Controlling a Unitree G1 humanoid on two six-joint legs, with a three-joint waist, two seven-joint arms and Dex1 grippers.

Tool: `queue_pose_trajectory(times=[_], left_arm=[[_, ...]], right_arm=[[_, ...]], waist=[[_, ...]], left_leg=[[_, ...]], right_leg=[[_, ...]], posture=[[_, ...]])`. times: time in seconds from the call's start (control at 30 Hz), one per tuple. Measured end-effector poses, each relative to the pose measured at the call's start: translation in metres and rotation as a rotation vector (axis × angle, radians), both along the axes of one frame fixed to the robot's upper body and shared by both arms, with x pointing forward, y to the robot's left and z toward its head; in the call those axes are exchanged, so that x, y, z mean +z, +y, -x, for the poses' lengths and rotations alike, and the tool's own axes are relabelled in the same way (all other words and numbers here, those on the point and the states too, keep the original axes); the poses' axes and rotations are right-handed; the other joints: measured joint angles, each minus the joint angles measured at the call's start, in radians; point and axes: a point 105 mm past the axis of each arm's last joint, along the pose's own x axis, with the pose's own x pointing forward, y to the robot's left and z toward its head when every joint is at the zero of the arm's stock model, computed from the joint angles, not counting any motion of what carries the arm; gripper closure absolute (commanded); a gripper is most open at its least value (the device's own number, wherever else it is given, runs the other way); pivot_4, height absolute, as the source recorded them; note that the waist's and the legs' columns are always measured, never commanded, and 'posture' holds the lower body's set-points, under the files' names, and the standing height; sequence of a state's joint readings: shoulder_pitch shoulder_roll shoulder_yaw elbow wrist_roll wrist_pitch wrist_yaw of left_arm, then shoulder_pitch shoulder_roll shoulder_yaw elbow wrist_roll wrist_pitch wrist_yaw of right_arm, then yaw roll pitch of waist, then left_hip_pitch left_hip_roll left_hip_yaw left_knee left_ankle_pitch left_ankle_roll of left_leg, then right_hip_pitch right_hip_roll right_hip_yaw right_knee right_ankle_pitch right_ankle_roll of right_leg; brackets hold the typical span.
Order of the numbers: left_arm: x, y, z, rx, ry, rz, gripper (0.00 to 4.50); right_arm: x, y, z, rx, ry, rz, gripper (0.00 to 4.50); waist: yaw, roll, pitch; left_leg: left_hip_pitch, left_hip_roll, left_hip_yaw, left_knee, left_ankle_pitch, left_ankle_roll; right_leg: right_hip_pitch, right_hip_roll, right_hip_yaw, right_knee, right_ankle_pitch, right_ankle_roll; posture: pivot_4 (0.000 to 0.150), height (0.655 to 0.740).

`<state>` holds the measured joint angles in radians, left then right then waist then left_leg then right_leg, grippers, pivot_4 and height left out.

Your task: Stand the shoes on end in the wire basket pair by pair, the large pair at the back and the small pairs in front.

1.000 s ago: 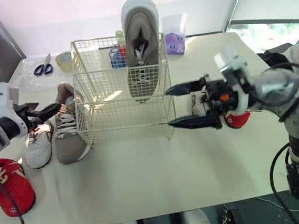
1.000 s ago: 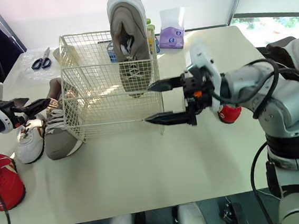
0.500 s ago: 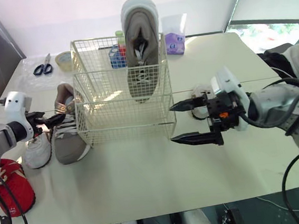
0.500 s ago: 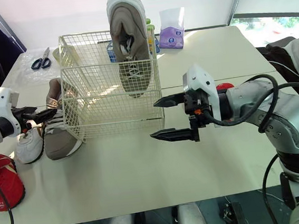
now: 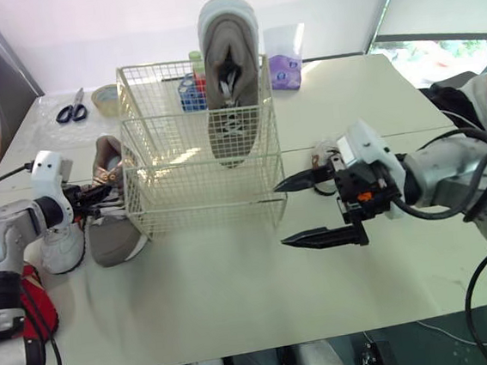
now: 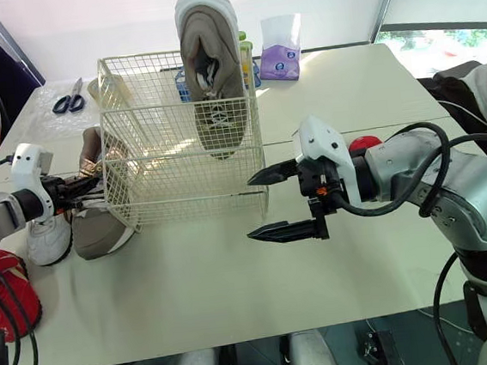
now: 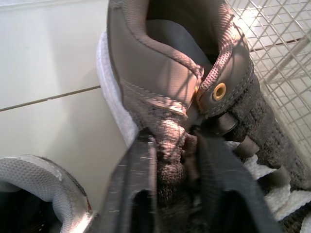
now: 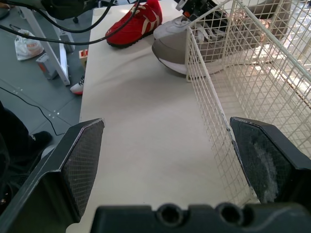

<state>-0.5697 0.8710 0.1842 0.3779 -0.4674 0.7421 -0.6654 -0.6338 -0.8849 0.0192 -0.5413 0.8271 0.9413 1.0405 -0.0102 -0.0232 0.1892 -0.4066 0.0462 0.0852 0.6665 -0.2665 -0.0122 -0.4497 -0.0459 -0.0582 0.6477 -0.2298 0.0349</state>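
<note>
The left gripper has its fingers closed on the knit upper by the laces of the grey sneaker. This sneaker lies on its sole on the worktop, just beside the left wall of the wire basket and next to a small white shoe. Its mate, the second grey sneaker, stands on end against the back right of the basket.

The right gripper hovers at the basket's front right corner with its fingers spread wide and holding nothing.

Probable step: lifting the lying sneaker to join its mate at the back.

Hazards from this position:
- The pinch covers a thick fold of soft upper fabric. The sneaker is likely to hang heavy from it and may slip out or swing when raised.
- A swinging toe or sole may catch the basket rim (the wire is light) and shift the basket.
- A shifted basket may topple the upright sneaker.
- The open right fingers sit near the basket corner, so a small forward move may push the basket.
- The white shoe lies close enough to be dragged along.
</note>
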Motion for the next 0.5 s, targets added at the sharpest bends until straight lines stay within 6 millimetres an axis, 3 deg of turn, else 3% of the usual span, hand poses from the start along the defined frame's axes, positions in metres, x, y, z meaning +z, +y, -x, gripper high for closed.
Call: queue_pose_trajectory(times=[0.17, 0.27, 0.37, 0.43, 0.5], left_arm=[[0.005, 0.007, -0.003, 0.086, -0.032, 0.067, 4.25], [0.034, 0.015, -0.011, 0.168, -0.149, 0.114, 4.25], [0.104, 0.021, -0.016, 0.222, -0.391, 0.164, 4.25], [0.167, 0.020, -0.013, 0.248, -0.603, 0.198, 4.25], [0.239, 0.013, 0.005, 0.241, -0.873, 0.199, 4.25]], right_arm=[[0.003, 0.001, -0.001, 0.010, -0.022, 0.003, 0.00], [0.005, -0.002, -0.005, -0.012, -0.027, 0.005, 0.00], [0.014, -0.008, -0.011, -0.048, -0.042, -0.019, 0.00], [0.035, -0.016, -0.016, -0.090, -0.053, -0.102, 0.00], [0.061, -0.023, -0.018, -0.121, -0.114, -0.177, 0.00]], waist=[[0.000, -0.002, 0.001], [0.001, -0.008, 0.002], [0.003, -0.014, 0.001], [0.007, -0.018, 0.003], [0.013, -0.019, 0.002]], left_leg=[[-0.001, 0.000, -0.001, 0.001, 0.000, 0.000], [-0.002, 0.001, -0.002, 0.001, 0.000, 0.000], [-0.003, 0.000, -0.002, 0.002, 0.000, 0.000], [-0.004, -0.001, -0.002, 0.003, 0.000, 0.000], [-0.004, -0.001, -0.001, 0.003, -0.001, 0.001]], right_leg=[[0.000, 0.000, 0.000, 0.000, 0.000, 0.000], [-0.001, 0.000, -0.001, 0.000, 0.000, 0.000], [-0.001, -0.001, -0.002, 0.000, 0.000, 0.000], [-0.001, -0.002, -0.002, -0.001, 0.001, 0.002], [0.000, -0.002, -0.002, -0.002, 0.002, 0.003]], posture=[[0.150, 0.7400], [0.150, 0.7400], [0.150, 0.7400], [0.150, 0.7400], [0.150, 0.7400]])
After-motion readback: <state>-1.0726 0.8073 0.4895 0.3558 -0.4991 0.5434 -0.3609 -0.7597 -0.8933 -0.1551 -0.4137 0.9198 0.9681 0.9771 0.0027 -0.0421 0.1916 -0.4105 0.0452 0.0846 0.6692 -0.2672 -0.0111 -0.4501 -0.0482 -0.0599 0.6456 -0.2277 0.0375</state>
